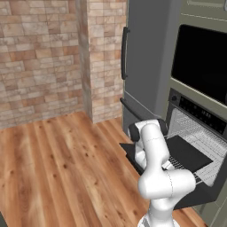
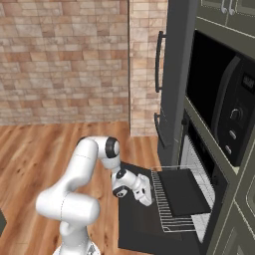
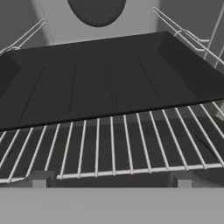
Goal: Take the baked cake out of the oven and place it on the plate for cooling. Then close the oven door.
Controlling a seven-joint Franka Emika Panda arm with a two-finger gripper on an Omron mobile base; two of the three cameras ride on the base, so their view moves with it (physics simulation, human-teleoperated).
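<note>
- One wide oven door (image 2: 137, 226) lies dropped flat at about seven o'clock of the oven (image 2: 199, 164) cavity in the right base view, so closing is not yet done.
- Reaching over it, the gripper (image 2: 145, 195) stands with its claw spread fully apart, holding nothing, its fingertips (image 3: 40, 178) just short of the wire rack (image 3: 113, 148).
- Pulled partly out on that rack sits a dark flat tray (image 3: 105, 83), at three o'clock from the fingertips; no cake can be made out on it.
- Judging by its looks, the tray is stiff, thin-walled and slippery; the near rim, at its middle, seems the place to pinch, kept level.
- No plate is to be seen.
</note>
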